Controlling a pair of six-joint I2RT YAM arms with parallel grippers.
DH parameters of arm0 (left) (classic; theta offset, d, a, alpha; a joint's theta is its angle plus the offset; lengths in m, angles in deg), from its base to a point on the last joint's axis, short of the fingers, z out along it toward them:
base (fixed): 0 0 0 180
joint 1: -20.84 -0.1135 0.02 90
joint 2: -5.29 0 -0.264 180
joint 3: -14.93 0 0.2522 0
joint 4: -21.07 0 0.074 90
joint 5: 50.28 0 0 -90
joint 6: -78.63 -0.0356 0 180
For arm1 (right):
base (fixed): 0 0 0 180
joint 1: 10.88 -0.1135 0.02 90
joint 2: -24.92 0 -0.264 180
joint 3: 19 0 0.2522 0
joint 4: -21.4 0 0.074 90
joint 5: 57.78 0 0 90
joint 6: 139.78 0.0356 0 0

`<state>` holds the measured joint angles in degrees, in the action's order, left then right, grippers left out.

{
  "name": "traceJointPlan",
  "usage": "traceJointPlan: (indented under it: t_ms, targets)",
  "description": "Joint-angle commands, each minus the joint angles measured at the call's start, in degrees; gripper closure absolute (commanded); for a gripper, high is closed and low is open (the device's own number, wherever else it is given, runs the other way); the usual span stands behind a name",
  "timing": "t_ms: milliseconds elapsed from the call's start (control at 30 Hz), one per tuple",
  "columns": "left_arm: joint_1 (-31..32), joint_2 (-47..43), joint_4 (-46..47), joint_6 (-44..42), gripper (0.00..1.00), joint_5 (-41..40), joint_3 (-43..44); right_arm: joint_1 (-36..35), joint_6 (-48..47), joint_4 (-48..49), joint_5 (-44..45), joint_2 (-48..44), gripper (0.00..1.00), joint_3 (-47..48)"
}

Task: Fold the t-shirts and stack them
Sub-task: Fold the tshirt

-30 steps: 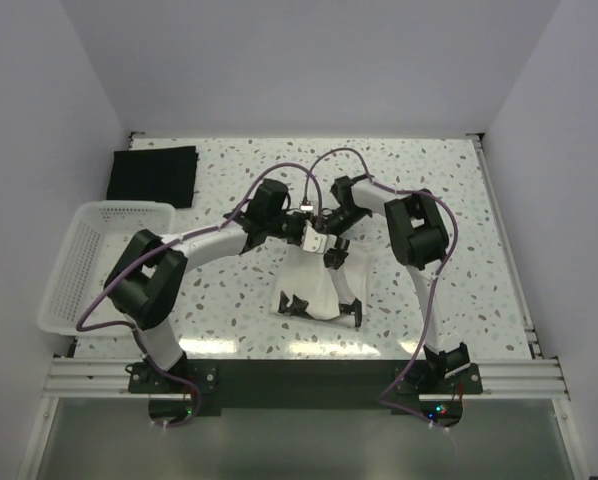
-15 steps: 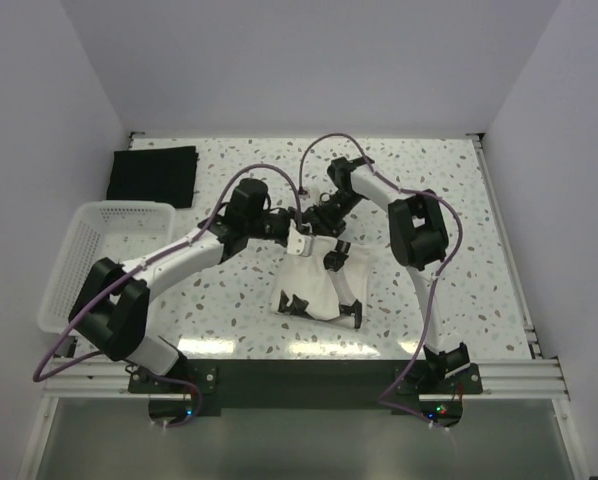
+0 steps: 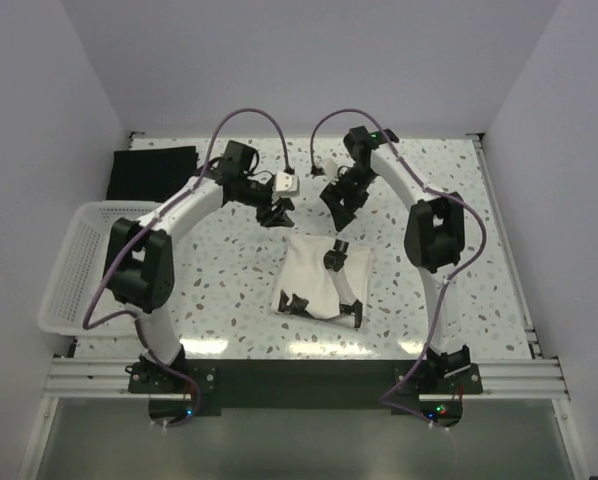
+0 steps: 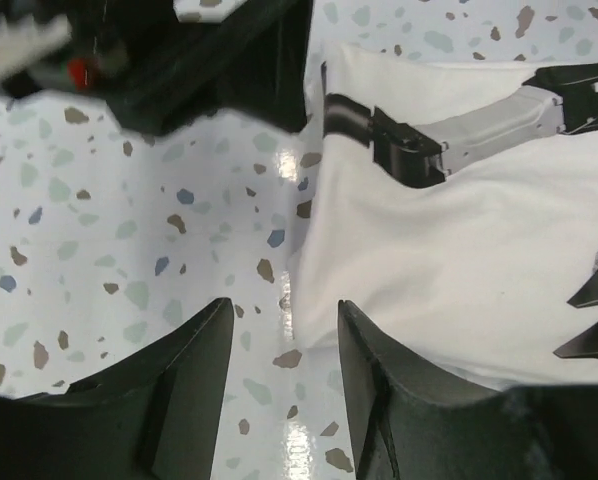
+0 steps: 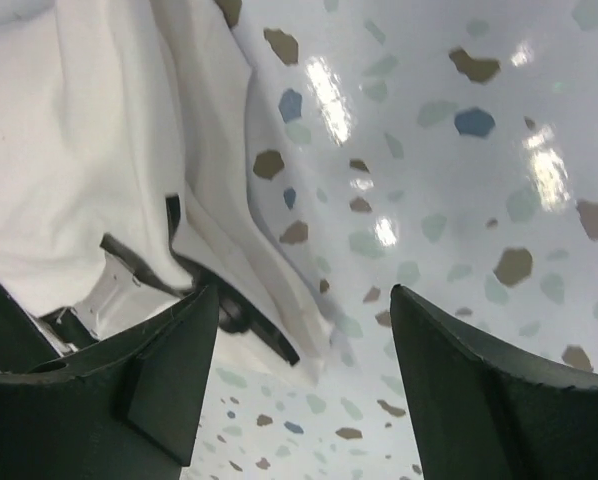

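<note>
White plastic lattice basket (image 3: 64,275), rectangular, open side up, resting at the left edge of the white speckled terrazzo counter (image 3: 459,200), toward its near corner.

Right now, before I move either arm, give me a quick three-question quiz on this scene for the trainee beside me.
1. True or false: the cream t-shirt lies folded on the table between the two arms.
2. Where is the black t-shirt? A) folded flat at the table's far left corner B) on top of the cream t-shirt C) draped over an arm
3. What do the left hand and the right hand hold?
Key: 1 true. 2 A. 3 nothing; both hands are open over the table, beyond the cream t-shirt's far edge.
</note>
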<state>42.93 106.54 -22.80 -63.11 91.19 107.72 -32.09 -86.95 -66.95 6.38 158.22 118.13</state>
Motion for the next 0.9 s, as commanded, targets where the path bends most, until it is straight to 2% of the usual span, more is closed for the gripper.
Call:
traceJointPlan:
  t_ms: [0,100,200,367,533,667,800,867]
  targets:
    - [-2.5,9.0,-15.8,5.2,0.47,6.2,11.1,5.7,-3.2,-7.4,-2.0,-7.4,0.27,-4.4]
    - [-3.0,15.8,-19.4,8.7,0.43,6.5,17.7,7.1,-2.9,-5.3,-6.1,-11.5,0.26,-12.6]
    - [-3.2,19.2,-19.4,10.7,0.41,5.8,19.9,7.1,-1.5,0.5,-7.4,-13.4,0.26,-19.2]
    - [-3.1,23.2,-22.3,10.1,0.40,6.3,23.0,7.7,-0.7,5.2,-7.4,-11.3,0.27,-23.7]
    - [-3.0,25.5,-25.5,8.2,0.41,7.3,23.5,7.8,-1.7,6.4,-8.3,-10.0,0.27,-24.4]
    - [-2.9,27.4,-26.8,8.2,0.43,8.0,23.5,7.8,-1.8,5.9,-10.2,-9.4,0.31,-23.7]
    - [-2.6,28.2,-27.6,6.9,0.47,8.3,23.5,7.8,-2.3,4.2,-10.7,-8.5,0.42,-22.5]
    - [-2.6,28.2,-28.3,5.8,0.54,8.9,23.5,7.8,-2.8,2.9,-10.5,-8.4,0.44,-22.1]
